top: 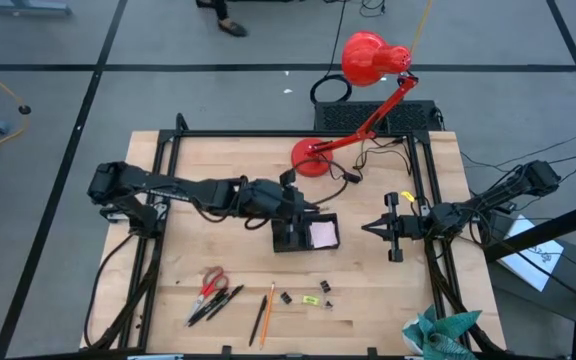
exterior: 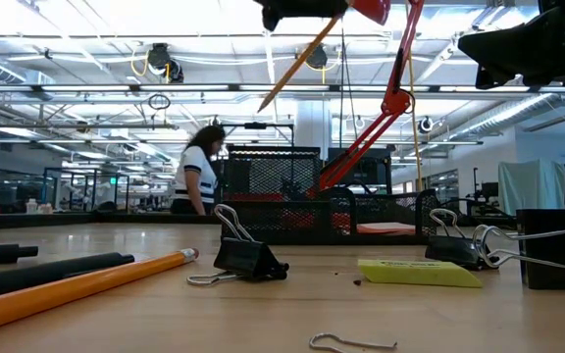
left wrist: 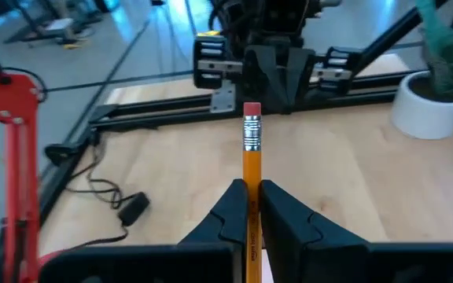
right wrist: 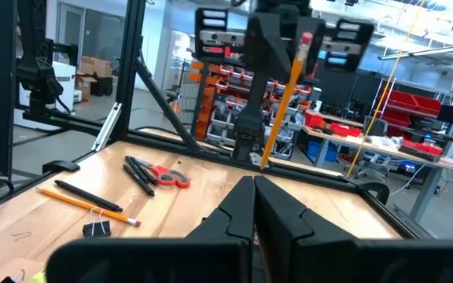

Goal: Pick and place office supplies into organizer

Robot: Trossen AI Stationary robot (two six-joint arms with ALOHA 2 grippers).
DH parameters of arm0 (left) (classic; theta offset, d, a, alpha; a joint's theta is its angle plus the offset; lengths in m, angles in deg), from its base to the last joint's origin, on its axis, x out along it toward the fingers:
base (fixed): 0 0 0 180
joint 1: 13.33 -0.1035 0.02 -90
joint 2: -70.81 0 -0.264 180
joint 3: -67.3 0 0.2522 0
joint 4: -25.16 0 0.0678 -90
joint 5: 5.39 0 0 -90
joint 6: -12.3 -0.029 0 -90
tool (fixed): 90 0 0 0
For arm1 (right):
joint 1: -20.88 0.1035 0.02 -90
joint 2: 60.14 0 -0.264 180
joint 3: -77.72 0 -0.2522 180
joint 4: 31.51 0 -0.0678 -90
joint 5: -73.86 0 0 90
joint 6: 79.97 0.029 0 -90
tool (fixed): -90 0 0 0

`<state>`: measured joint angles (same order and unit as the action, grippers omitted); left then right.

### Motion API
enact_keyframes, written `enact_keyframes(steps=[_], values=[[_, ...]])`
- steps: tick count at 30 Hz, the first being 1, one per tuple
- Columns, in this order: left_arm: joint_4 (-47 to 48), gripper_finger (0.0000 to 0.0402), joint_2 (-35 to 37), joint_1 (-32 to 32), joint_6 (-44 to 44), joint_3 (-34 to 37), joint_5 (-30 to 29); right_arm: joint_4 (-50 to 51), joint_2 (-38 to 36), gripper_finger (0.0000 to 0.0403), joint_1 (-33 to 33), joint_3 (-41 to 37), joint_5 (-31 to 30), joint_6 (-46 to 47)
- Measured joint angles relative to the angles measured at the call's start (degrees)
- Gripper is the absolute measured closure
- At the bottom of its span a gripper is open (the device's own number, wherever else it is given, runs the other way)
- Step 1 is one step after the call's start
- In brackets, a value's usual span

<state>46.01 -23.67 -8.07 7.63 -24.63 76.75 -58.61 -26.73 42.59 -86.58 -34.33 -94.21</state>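
My left gripper [top: 306, 208] hovers over the black organizer [top: 290, 238], shut on an orange pencil [left wrist: 251, 169]. The pale pink sticky pad [top: 323, 235] lies in the organizer's right compartment. My right gripper [top: 371, 228] waits shut just right of the organizer and touches nothing. Near the table's front edge lie the red-handled scissors [top: 211, 279], dark pens [top: 213, 302], a pencil [top: 265, 316], black binder clips [top: 286, 297] and a yellow-green bit [top: 311, 299]. The low view shows a clip [exterior: 248, 257] and the yellow-green bit [exterior: 418, 272] close up. My left gripper pinches the pencil between its two fingers [left wrist: 231, 211]. The pencil runs lengthwise between them, and its eraser end [left wrist: 252, 118] sticks out past the fingertips. It is lifted clear and tilted, with its sharpened tip [right wrist: 264, 163] pointing down, as the low view [exterior: 297, 61] also shows.
The red desk lamp [top: 368, 58] has its base [top: 308, 158] on the table's far side, with its cable [top: 373, 155] beside it. A white pot holding a green plant [top: 438, 335] stands at the near right corner. A person [exterior: 196, 176] stands in the room behind.
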Motion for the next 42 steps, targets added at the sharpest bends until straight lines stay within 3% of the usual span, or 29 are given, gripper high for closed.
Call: enact_keyframes(steps=[5, 11, 32, 42], values=[[-3.64, 0.0375, -0.61, -3.05, 0.66, 4.64, 5.69, 0.40, 0.00, 0.0399, 0.00, 0.00, 0.02, 0.17], [-15.50, 0.0375, -0.59, -4.84, 0.29, 12.63, 9.94, 1.09, 0.02, 0.0399, 0.01, -0.01, 0.02, 1.16], [-29.46, 0.0375, -0.57, -7.91, 2.19, 28.15, 9.36, 1.18, 0.04, 0.0399, 0.01, 0.00, -0.10, 1.55], [-29.60, 0.0375, -0.57, -8.24, 3.07, 30.26, 8.23, 1.09, 0.04, 0.0399, 0.01, -0.01, -0.15, 1.55]])
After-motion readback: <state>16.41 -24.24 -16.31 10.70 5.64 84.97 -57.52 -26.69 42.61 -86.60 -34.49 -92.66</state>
